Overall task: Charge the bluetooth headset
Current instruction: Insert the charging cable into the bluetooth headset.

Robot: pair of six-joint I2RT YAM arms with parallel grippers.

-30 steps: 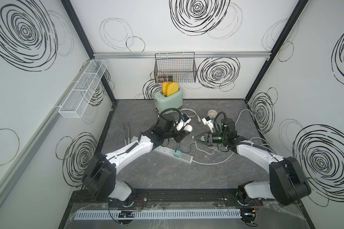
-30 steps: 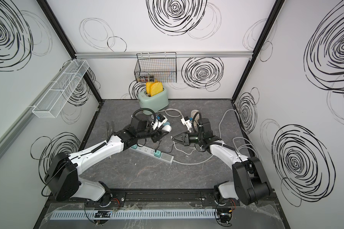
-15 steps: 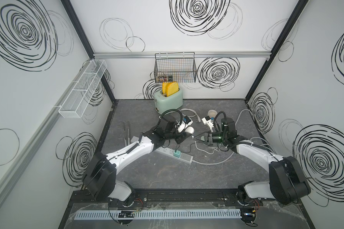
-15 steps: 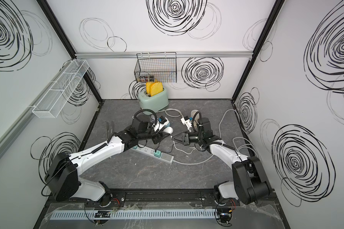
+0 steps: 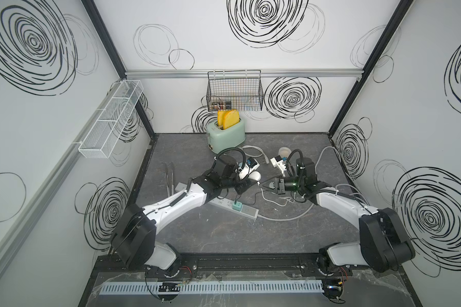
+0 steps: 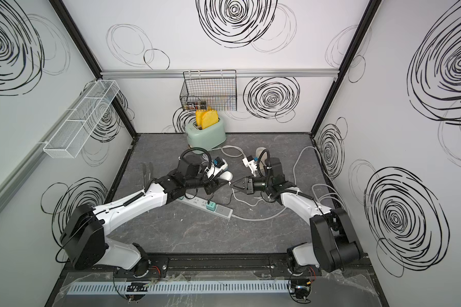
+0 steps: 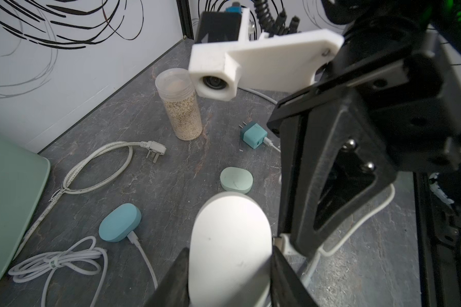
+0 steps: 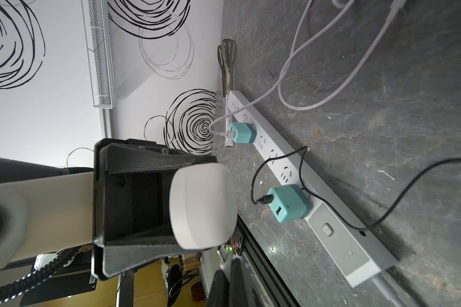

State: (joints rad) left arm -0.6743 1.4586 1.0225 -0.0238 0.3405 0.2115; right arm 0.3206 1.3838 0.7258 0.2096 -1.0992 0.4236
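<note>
The bluetooth headset's white oval case [image 7: 230, 244] is gripped across its width by my left gripper [image 7: 229, 265], a little above the table. In both top views the case [image 5: 255, 176] [image 6: 226, 175] hangs mid-table beyond the power strip. My right gripper [image 8: 230, 268] is shut on the white plug [image 8: 224, 261] of a white charging cable [image 7: 357, 231], its tip right beside the case's [image 8: 202, 206] end. The plug end [image 7: 279, 240] sits close against the case's side; whether they touch is unclear.
The power strip [image 8: 277, 164] carries a teal charger [image 8: 288, 203] with a black cable and another teal charger [image 8: 241, 133] with a white cable. On the table lie a teal case [image 7: 120, 219], a pale green case [image 7: 236, 179], a loose charger [image 7: 253, 135], a jar [image 7: 180, 106] and a toaster [image 5: 225, 134].
The left gripper with the white case has edged slightly toward the right gripper's tip. The right arm has stayed almost still.
</note>
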